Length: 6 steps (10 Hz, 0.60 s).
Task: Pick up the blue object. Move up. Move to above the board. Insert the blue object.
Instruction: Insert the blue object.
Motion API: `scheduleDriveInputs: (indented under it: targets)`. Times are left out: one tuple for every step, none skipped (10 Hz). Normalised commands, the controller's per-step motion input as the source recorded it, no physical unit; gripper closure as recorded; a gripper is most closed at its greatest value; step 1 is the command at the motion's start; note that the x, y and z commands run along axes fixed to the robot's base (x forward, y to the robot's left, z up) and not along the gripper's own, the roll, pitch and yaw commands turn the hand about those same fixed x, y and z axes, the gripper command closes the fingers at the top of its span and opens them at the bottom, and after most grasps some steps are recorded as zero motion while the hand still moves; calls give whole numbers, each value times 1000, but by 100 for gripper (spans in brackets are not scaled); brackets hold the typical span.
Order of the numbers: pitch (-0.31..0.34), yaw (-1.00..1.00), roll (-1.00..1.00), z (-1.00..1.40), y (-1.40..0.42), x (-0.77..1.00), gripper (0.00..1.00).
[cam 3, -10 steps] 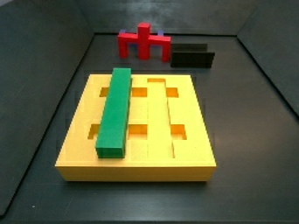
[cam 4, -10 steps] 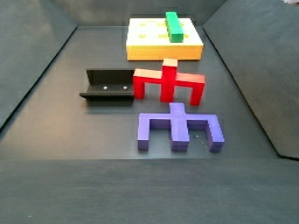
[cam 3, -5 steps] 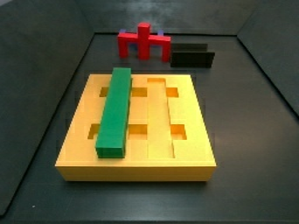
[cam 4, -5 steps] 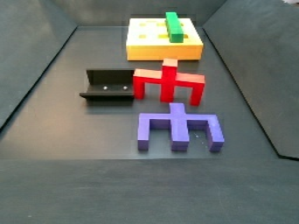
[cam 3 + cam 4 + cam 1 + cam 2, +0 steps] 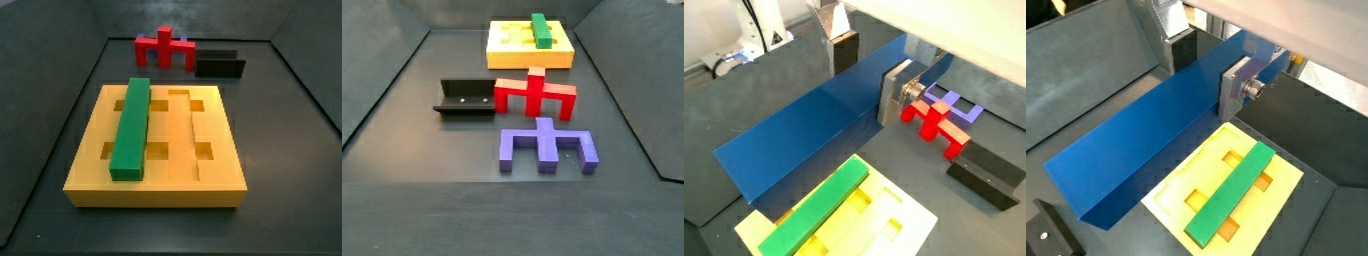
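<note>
In both wrist views my gripper (image 5: 869, 75) (image 5: 1207, 72) is shut on the blue object (image 5: 811, 135) (image 5: 1146, 150), a long dark blue bar held flat between the silver fingers. The bar hangs high above the floor, and one end reaches over the edge of the yellow board (image 5: 885, 215) (image 5: 1186, 185). The board also shows in both side views (image 5: 154, 190) (image 5: 509, 58). A green bar (image 5: 130, 125) (image 5: 540, 30) (image 5: 1233, 190) lies in one of its grooves. Neither the gripper nor the blue bar shows in the side views.
A red cross-shaped block (image 5: 163, 47) (image 5: 536, 93) (image 5: 938, 125) stands beyond the board. The black fixture (image 5: 221, 65) (image 5: 465, 97) stands beside it, and a purple block (image 5: 547, 145) (image 5: 958, 103) lies farther off. Dark walls enclose the floor.
</note>
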Motion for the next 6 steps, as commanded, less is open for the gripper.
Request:
scheduleDriveInputs:
  targets:
    - [0, 0, -6, -9, 0, 0, 100]
    - [-107, 83, -43, -686, -109, 0, 100]
    - [-124, 91, -51, -900, -129, 3, 100]
    - [-117, 114, -23, -943, -263, 71, 100]
    - [-123, 140, 0, -963, -386, 69, 100]
    - [-119, 174, 0, -963, -414, 91, 100]
